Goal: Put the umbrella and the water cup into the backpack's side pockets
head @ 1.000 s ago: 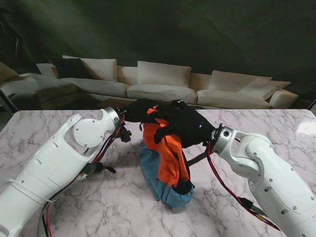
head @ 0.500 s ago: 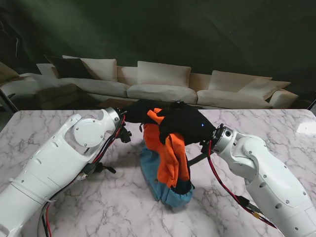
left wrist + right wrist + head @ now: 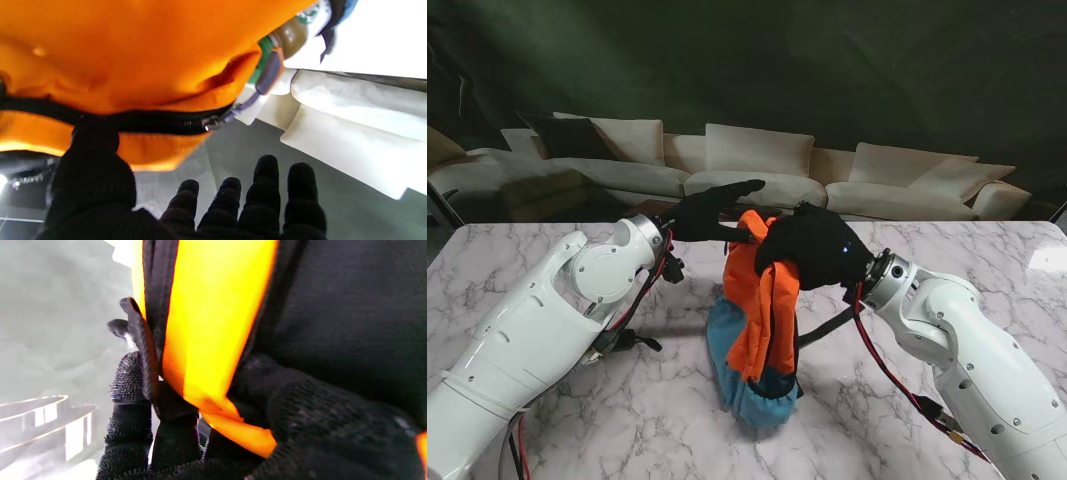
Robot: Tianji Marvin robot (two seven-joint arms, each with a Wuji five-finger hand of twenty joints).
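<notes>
The orange and blue backpack [image 3: 757,320] hangs upright over the middle of the table, its blue bottom resting on the marble. My right hand [image 3: 812,248], black-gloved, is shut on the backpack's top; the right wrist view shows fingers [image 3: 133,390] pinching orange fabric and a black strap [image 3: 140,330]. My left hand [image 3: 712,210] is open just left of the backpack's top, fingers [image 3: 267,186] spread and off the fabric, the thumb [image 3: 96,160] close under the black zipper [image 3: 206,121]. A water cup [image 3: 290,33] with a green band pokes out at the backpack's side. I see no umbrella.
The marble table [image 3: 627,400] lies around the backpack. Beyond its far edge stands a white sofa [image 3: 747,175] against a dark wall. Both white arms flank the backpack.
My right hand has held the backpack's top at about the same height, and the pack hangs straighter. My left hand has come off the top and opened, fingers now stretched out.
</notes>
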